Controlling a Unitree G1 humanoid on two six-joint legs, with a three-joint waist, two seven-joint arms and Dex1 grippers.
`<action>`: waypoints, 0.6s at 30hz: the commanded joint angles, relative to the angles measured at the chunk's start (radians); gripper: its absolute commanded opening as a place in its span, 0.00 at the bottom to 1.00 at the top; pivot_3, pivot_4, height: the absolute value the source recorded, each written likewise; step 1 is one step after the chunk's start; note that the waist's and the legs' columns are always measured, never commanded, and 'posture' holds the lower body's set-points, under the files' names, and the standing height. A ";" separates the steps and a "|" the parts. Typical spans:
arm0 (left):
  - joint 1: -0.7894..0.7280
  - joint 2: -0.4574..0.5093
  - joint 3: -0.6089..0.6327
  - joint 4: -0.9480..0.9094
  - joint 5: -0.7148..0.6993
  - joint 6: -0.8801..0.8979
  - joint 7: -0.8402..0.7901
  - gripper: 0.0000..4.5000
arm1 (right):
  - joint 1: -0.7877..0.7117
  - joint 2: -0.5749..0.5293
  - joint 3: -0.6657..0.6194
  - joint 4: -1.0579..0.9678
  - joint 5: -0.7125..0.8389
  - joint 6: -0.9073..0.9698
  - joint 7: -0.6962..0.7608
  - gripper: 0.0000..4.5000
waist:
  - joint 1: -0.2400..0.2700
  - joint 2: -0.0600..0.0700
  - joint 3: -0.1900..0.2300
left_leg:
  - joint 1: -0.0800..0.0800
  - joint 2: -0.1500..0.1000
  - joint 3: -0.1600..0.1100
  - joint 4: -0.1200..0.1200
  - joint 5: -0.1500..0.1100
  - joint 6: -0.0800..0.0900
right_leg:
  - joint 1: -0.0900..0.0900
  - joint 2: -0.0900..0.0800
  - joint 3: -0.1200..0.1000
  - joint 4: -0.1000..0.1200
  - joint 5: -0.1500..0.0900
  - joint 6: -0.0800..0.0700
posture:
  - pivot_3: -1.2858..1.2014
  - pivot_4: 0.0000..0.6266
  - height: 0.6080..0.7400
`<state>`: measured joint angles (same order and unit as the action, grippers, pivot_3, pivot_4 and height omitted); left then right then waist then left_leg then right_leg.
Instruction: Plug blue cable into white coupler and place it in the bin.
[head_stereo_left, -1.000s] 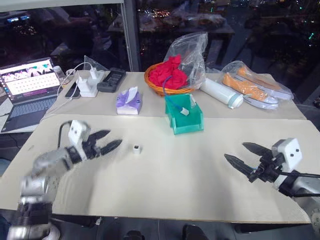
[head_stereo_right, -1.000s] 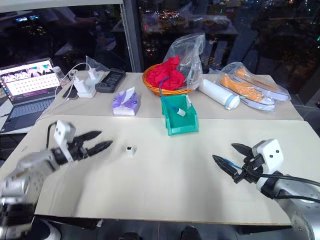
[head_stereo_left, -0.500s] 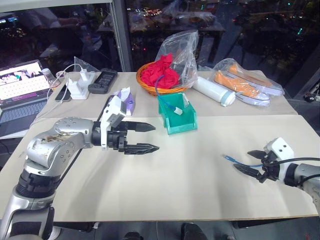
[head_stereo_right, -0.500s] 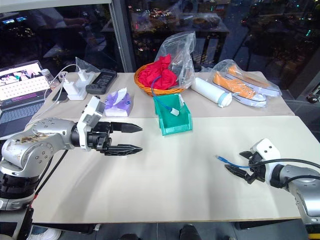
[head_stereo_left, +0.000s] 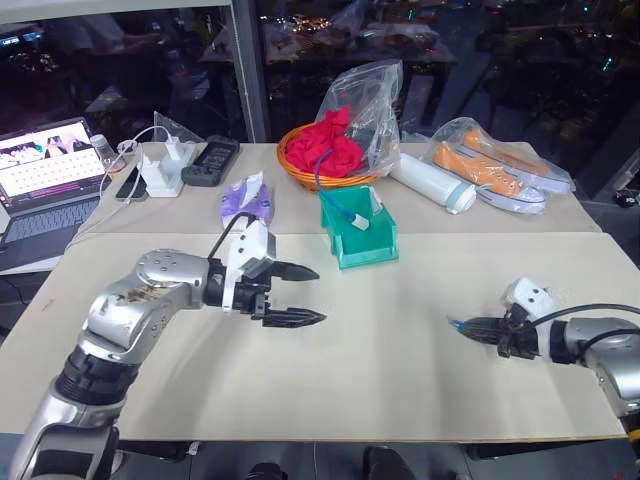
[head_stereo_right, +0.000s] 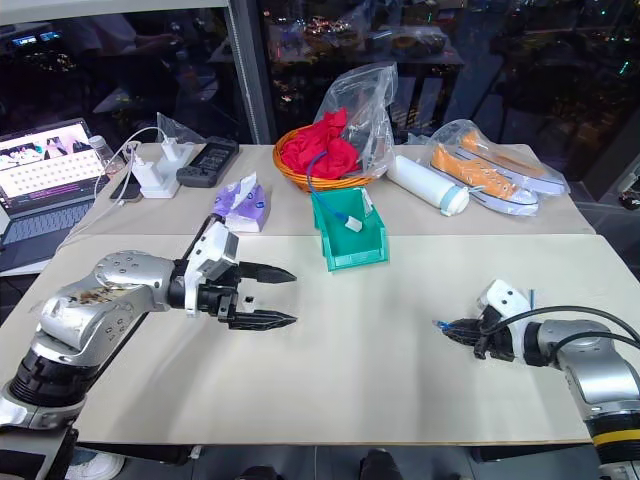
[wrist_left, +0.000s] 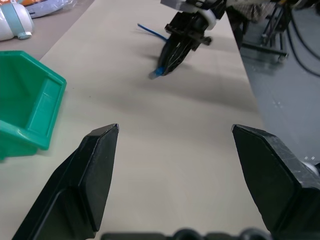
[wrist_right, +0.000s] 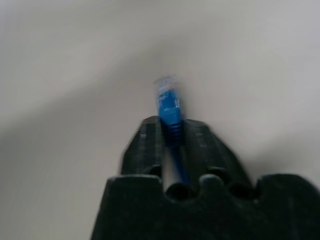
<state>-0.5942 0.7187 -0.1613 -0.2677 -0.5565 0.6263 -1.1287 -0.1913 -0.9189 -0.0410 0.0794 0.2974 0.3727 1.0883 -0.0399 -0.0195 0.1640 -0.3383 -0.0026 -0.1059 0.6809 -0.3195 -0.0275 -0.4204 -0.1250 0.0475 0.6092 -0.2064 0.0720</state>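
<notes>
your tabletop (head_stereo_left: 380, 360) carries the bin (head_stereo_left: 362, 238) at 12 o'clock. your left gripper (head_stereo_left: 305, 294), fingers spread w/ nothing between, sits at 9. right gripper (head_stereo_left: 462, 326), at 3, is clenched on the blue cable (wrist_right: 169, 109) near its plug.

Right tool (wrist_right: 172, 132) now clamping blue cable (wrist_right: 169, 105)

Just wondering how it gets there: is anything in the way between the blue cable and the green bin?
Nothing visible. The right gripper, shut on the cable, has bare table between it and the bin; the open left gripper hangs off to one side.
</notes>
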 joint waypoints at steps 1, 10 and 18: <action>-0.049 -0.044 -0.071 0.026 0.088 -0.072 0.003 0.86 | -0.015 0.005 0.054 -0.156 -0.004 -0.044 0.048 0.01 | 0.000 0.000 0.000 | 0.000 0.000 0.000 0.000 0.000 0.000 | 0.000 0.000 0.000 0.000 0.000 0.000 | 0.52 0.24 1.00; -0.102 -0.195 -0.319 0.203 0.362 -0.250 0.001 0.86 | -0.100 0.058 0.295 -0.373 -0.121 -0.078 0.092 0.01 | 0.002 0.000 0.000 | -0.001 0.000 0.000 0.002 0.000 -0.001 | 0.000 0.000 0.000 0.000 0.000 0.000 | 0.52 0.24 1.00; -0.062 -0.232 -0.410 0.186 0.456 -0.236 -0.013 0.86 | -0.189 0.141 0.330 -0.321 -0.142 -0.025 0.071 0.52 | 0.004 0.000 0.000 | -0.002 0.000 0.000 0.003 0.000 -0.001 | -0.001 0.000 0.000 0.000 0.000 0.000 | 0.52 0.24 1.00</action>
<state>-0.6593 0.4961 -0.5706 -0.0455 -0.1135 0.3780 -1.1459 -0.3671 -0.7783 0.3188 -0.2314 0.1404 0.3272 1.1668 -0.0364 -0.0197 0.1641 -0.3403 -0.0028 -0.1063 0.6835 -0.3190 -0.0283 -0.4213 -0.1250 0.0472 0.6096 -0.2062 0.0724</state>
